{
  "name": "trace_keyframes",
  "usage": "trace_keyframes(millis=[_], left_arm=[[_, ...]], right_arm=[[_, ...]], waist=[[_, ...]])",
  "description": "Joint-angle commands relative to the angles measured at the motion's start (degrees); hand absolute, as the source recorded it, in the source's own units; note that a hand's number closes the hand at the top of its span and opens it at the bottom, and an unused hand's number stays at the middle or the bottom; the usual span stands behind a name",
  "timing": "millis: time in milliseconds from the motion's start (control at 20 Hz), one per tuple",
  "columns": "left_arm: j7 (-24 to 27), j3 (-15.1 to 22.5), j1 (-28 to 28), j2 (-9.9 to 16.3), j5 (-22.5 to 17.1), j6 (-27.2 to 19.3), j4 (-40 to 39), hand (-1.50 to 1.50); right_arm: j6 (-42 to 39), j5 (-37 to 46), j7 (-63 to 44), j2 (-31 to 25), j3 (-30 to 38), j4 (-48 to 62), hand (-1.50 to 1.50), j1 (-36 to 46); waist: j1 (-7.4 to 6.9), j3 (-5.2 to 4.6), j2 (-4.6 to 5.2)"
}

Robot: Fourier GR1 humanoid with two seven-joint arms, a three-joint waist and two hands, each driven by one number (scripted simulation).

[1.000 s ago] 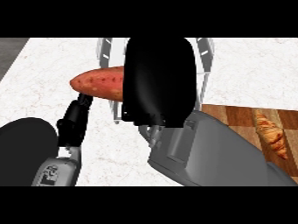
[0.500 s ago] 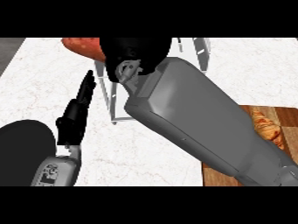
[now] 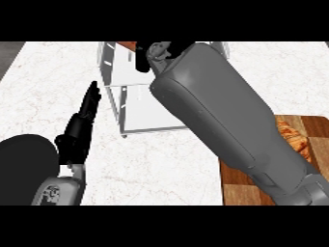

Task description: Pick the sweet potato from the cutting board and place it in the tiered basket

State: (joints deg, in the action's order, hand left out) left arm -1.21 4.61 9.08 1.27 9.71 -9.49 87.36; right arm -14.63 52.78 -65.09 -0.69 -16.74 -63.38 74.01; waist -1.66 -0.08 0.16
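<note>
Only an orange-red sliver of the sweet potato (image 3: 127, 44) shows at the view's top edge, above the white wire tiered basket (image 3: 150, 114). My right hand (image 3: 159, 51) is curled on it over the basket's upper tier, and the grey forearm hides much of the basket. The wooden cutting board (image 3: 321, 141) lies at the right, partly under that arm. At the lower left my left hand (image 3: 78, 132) rests open, fingers straight and pointing up, just left of the basket.
A croissant-like pastry (image 3: 294, 138) lies on the cutting board beside my right forearm. The white marble counter (image 3: 46, 91) extends to the left, with dark floor past its left and right edges.
My right arm has stretched further away, carrying the sweet potato up the view to above the basket, where it is now mostly cut off. The left hand has stayed in place.
</note>
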Motion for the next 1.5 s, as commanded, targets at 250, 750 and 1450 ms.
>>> trace_keyframes(millis=[250,750,1450], left_arm=[[0.61,-0.6,-0.64,0.88,-0.49,0.83,0.58,0.0],[-2.46,0.09,-2.53,-0.5,0.81,-1.66,3.55,0.0],[-1.43,-2.91,-5.65,1.7,-1.23,-0.65,4.54,0.0]], right_arm=[[16.55,-5.44,-7.48,0.66,4.82,0.24,-1.5,-1.59],[24.41,6.04,-11.35,0.38,12.51,-14.63,-1.5,-10.56],[10.93,-5.1,-3.77,-1.41,22.24,-66.0,-1.5,-48.16]], waist=[[-0.23,0.03,-0.08],[3.41,0.19,-1.35],[6.89,0.23,-1.86]])
